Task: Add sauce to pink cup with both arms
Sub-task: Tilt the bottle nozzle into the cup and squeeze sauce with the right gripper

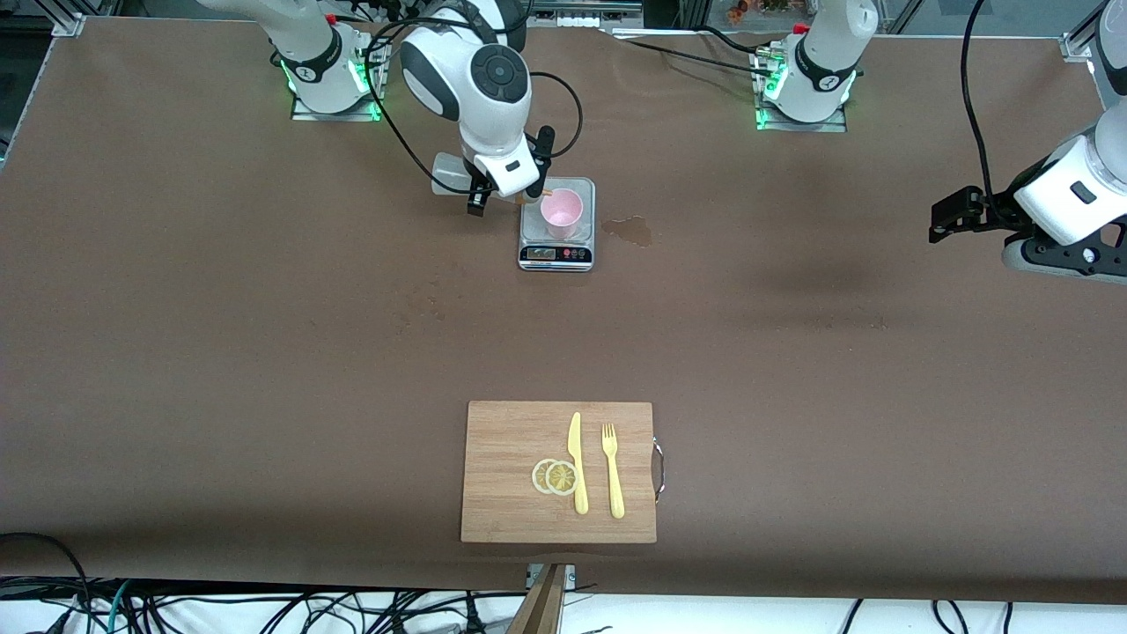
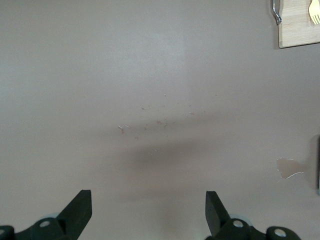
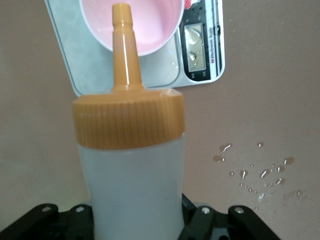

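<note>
The pink cup point(image 1: 561, 212) stands on a steel scale point(image 1: 556, 251) near the robots' bases. My right gripper point(image 1: 504, 192) is shut on the sauce bottle point(image 1: 451, 173), which is tipped sideways beside the cup. In the right wrist view the frosted bottle point(image 3: 132, 190) fills the middle. Its orange nozzle point(image 3: 122, 45) points over the pink cup's point(image 3: 155, 30) rim. No sauce shows inside the cup. My left gripper point(image 1: 946, 216) hangs open over the left arm's end of the table, its fingers point(image 2: 80, 207) wide apart above bare table.
A wet stain point(image 1: 634, 231) marks the table beside the scale, with droplets point(image 3: 250, 172) scattered nearby. A wooden cutting board point(image 1: 493, 440) lies near the front camera. It carries a yellow knife point(image 1: 577, 462), a yellow fork point(image 1: 613, 471) and two lemon slices point(image 1: 555, 476).
</note>
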